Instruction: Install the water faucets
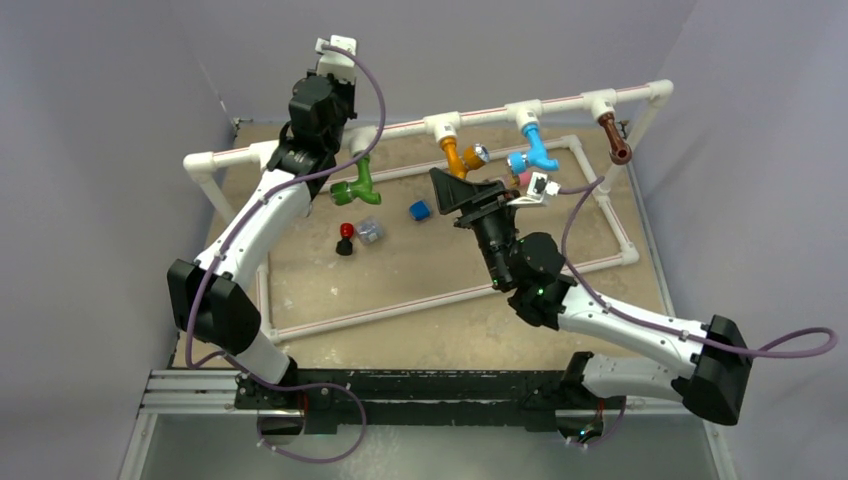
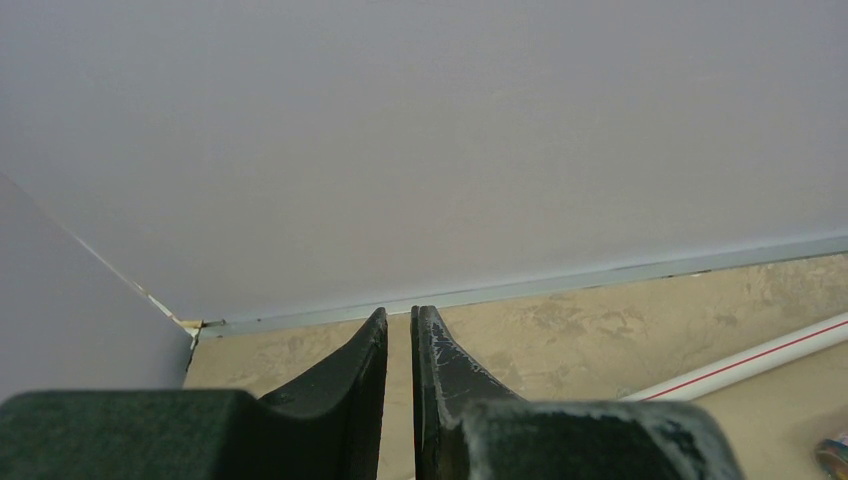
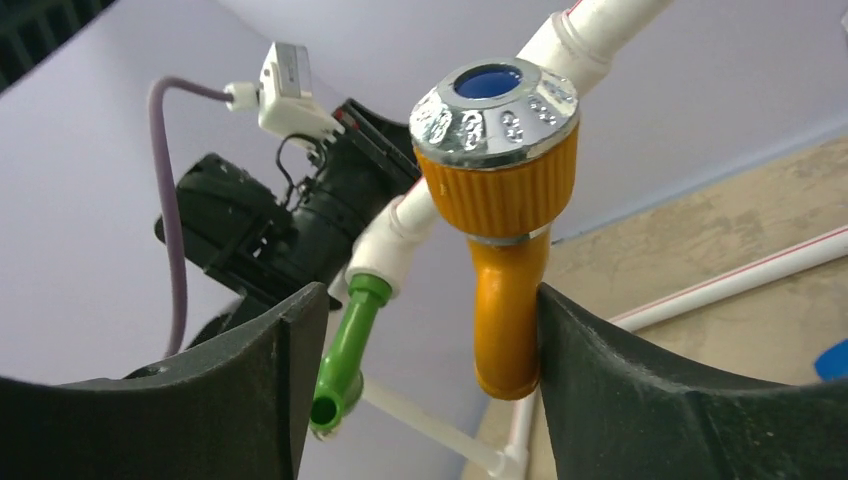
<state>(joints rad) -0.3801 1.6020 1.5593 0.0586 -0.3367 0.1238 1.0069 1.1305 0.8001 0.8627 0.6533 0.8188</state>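
Four faucets hang from the raised white pipe rail (image 1: 400,130): green (image 1: 358,185), orange (image 1: 455,158), blue (image 1: 533,152) and brown (image 1: 614,140). My right gripper (image 1: 452,185) is open, its jaws on either side of the orange faucet's spout. In the right wrist view the right gripper (image 3: 430,290) stands wide open. The orange faucet (image 3: 505,300) touches the right finger (image 3: 600,380). It has a chrome cap (image 3: 495,105). The green faucet (image 3: 345,350) hangs behind. My left gripper (image 2: 399,312) is shut and empty, aimed at the back wall. Its wrist (image 1: 320,100) is raised by the rail's left end.
On the table lie a small red-and-black piece (image 1: 345,238), a clear piece (image 1: 370,232) and a blue cube (image 1: 420,211). A low white pipe frame (image 1: 450,295) borders the sandy board. A pink item (image 1: 525,178) shows beside the right wrist. Purple walls close in on three sides.
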